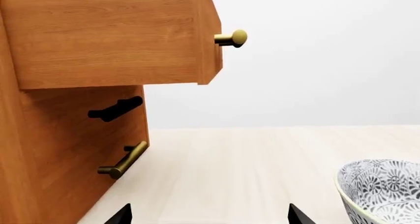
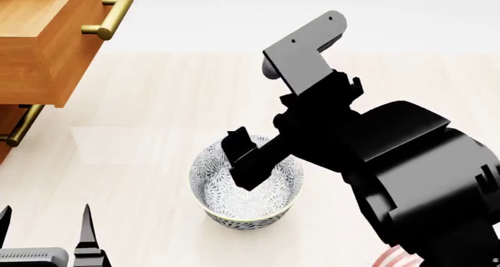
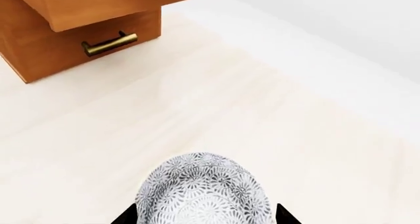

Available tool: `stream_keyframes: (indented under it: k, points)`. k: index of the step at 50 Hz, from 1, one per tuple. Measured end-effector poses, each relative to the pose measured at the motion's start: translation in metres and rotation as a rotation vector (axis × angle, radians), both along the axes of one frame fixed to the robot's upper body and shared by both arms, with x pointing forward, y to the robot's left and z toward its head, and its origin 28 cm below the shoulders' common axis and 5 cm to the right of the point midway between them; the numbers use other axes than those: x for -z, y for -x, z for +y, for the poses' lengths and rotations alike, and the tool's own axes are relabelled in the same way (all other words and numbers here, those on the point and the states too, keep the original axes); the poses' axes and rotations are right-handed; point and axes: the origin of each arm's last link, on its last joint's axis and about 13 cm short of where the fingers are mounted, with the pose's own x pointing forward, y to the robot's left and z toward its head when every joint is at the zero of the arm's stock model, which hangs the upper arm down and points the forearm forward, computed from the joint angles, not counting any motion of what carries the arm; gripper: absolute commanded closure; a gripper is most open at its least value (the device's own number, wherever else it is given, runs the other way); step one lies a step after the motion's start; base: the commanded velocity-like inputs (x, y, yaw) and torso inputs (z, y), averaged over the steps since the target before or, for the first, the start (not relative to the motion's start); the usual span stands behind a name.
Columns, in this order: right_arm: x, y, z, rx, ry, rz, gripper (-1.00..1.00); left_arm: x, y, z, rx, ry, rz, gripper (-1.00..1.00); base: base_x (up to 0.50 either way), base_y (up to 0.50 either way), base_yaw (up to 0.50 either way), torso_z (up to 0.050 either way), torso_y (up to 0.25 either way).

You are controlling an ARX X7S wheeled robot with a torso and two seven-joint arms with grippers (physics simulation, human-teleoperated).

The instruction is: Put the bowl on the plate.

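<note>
The bowl (image 2: 246, 191), white with a dense grey-black floral pattern, stands upright on the pale tabletop. My right gripper (image 2: 243, 160) hovers over it, open. In the right wrist view the bowl (image 3: 203, 192) lies between the two dark fingertips (image 3: 129, 217), which stand just outside its rim. Only a red-ringed sliver of the plate (image 2: 394, 257) shows at the near right, under my right arm. My left gripper (image 2: 44, 229) is open and empty at the near left. From the left wrist the bowl (image 1: 384, 189) shows off to one side of that gripper (image 1: 210, 219).
A wooden cabinet (image 2: 35, 50) stands at the far left with its upper drawer pulled out and brass handles (image 2: 109, 15). It fills much of the left wrist view as the cabinet (image 1: 72, 126). The pale tabletop (image 2: 156, 103) stretches between cabinet and bowl.
</note>
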Motion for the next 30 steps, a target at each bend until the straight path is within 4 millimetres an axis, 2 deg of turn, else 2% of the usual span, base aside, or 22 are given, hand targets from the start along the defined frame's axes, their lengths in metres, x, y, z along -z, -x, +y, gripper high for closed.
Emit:
stream_keyframes:
  k: [15,30]
  points:
    - [0.000,-0.010,0.017,-0.075,0.019,0.026,-1.00,0.000,0.000,0.000,0.002,0.004,0.001,-1.00,0.00,0.00,0.00,0.000,0.000]
    - [0.018,-0.016,0.030,-0.121,0.030,0.088,-1.00,0.000,-0.001,0.000,0.004,0.004,0.002,-1.00,0.00,0.00,0.00,0.000,0.000]
